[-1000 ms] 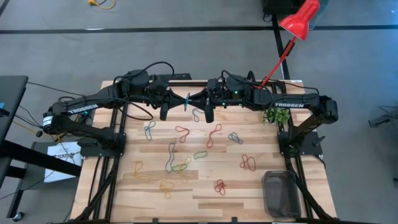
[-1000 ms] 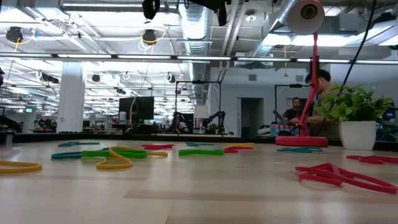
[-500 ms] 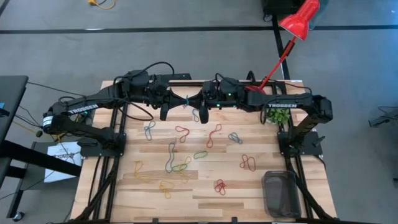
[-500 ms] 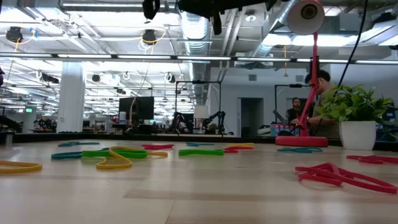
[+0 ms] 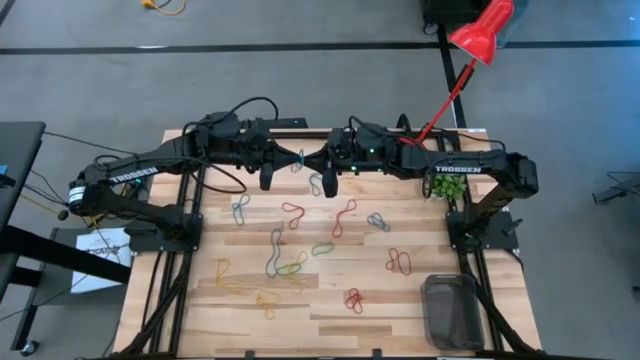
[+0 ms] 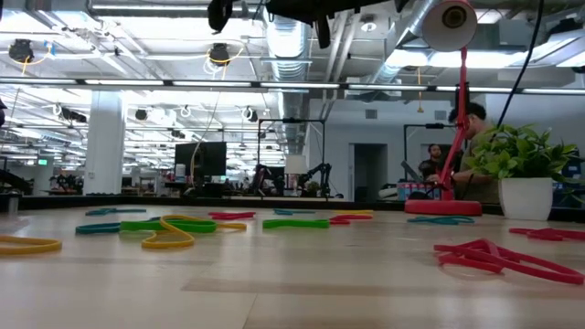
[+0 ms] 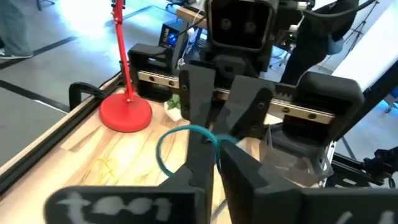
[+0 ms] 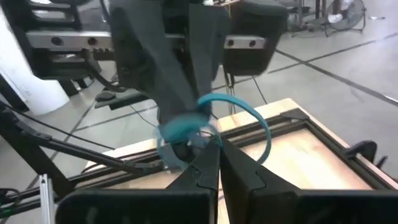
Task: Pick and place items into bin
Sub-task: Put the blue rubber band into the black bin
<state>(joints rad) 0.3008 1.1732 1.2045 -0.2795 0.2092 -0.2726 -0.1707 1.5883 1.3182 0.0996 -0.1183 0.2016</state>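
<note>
- teal loop (image 7: 180,140) hangs in the air between the two grippers, above the far middle of the bench (image 5: 330,310); in the high view it shows as a small teal arc (image 5: 299,160) in the gap where the arms meet.
- left gripper (image 5: 268,172) has its fingers (image 7: 200,168) clenched on one end of the teal loop; the band curves out to one side of the fingertips and is pinched right at their tips.
- right gripper (image 5: 322,176) faces the left one, its fingers (image 8: 198,171) closed together on the same loop; a bunched part of the band sits just at the fingertips and the rest arcs away beyond them.
- both grippers grasp the loop at once, tip to tip, well above the wood.
- other loops (image 5: 292,215) in red, blue, green and yellow lie scattered over the middle of the bench, none touched by either arm.
- bin (image 5: 452,312) sits at the near right corner of the bench, well apart from both grippers.
- red lamp (image 5: 480,28) stands over the far right side, with a small potted plant (image 5: 446,186) beside the right arm.
- a person (image 6: 468,137) shows in the low view, in the room behind the lamp base.
</note>
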